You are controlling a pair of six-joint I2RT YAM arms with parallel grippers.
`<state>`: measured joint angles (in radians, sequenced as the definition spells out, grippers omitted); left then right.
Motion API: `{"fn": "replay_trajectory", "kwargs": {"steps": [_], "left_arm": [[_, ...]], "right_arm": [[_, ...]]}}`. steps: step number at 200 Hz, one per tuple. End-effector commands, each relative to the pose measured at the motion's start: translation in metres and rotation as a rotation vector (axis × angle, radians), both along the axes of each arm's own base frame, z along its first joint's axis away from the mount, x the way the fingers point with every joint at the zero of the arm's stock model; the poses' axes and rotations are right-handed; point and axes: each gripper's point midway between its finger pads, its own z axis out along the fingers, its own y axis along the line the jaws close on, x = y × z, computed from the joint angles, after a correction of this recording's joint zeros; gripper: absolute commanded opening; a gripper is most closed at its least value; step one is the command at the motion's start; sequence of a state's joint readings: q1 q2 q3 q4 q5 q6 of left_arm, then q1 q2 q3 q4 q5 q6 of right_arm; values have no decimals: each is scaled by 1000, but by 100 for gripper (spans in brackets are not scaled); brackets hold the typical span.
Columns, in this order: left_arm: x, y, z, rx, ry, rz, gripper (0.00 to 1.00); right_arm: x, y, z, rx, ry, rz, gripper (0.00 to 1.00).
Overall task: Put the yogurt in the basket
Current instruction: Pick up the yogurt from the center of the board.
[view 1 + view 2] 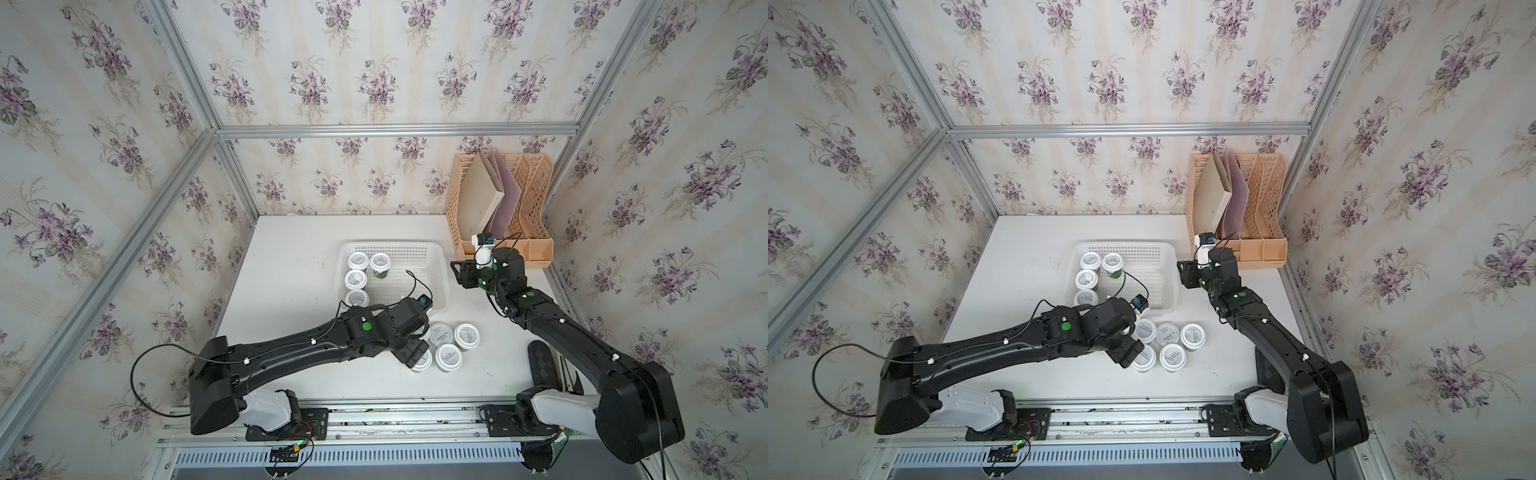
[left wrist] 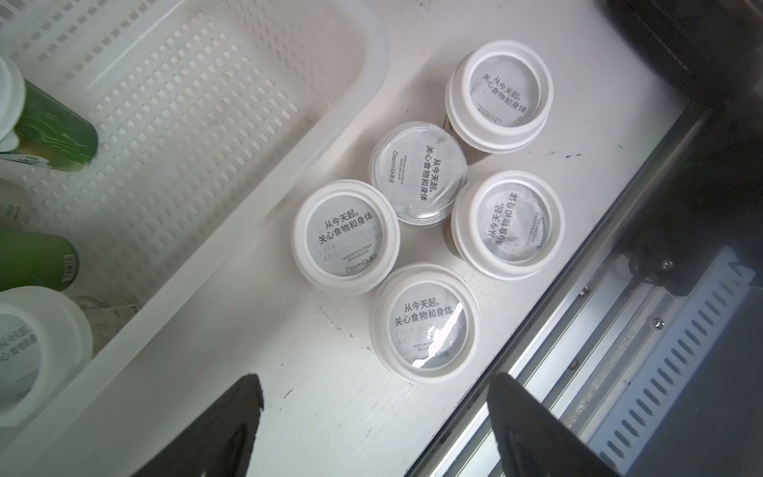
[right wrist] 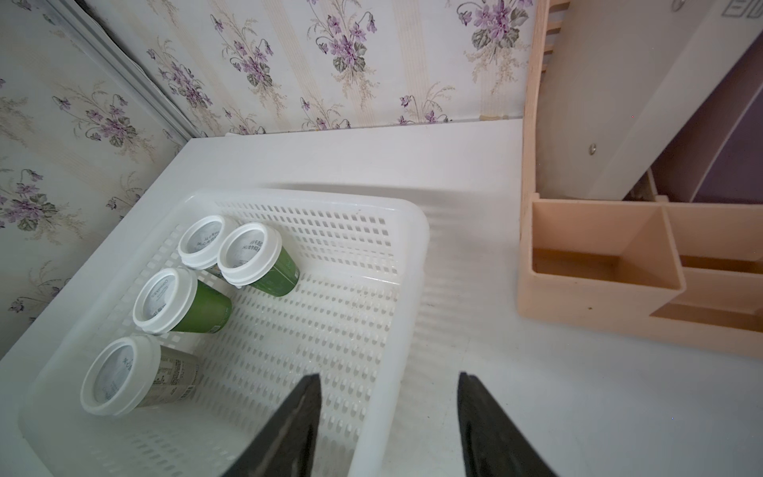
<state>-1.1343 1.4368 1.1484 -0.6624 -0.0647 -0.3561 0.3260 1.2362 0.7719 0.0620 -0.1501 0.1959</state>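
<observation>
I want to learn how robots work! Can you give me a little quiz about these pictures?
1. How many cups are in the basket?
2. True or false: the right gripper holds a cup.
3. The left gripper is nearest to: A) the loose cups on the table; B) the rack; C) the back wall.

Key: 1. Four. 2. False: it is open and empty. 3. A.
</observation>
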Motion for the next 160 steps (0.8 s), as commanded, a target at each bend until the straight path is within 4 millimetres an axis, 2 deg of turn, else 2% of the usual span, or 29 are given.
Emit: {"fn": "replay_trajectory", "kwargs": {"steps": [1,44,94,160], "left_arm": [[-12,-7,-17,26,80,-2,85],[-16,-14,-26,31,111,4,85],[-20,-18,-39,60,148,-5,90],[-23,-19,-56,96,180,-5,86]], "right_arm": [[0,4,5,21,-13,17,58],[0,1,5,17,-13,11,59],[0,1,2,14,-4,15,60],[1,2,0,19,3,22,61]]}}
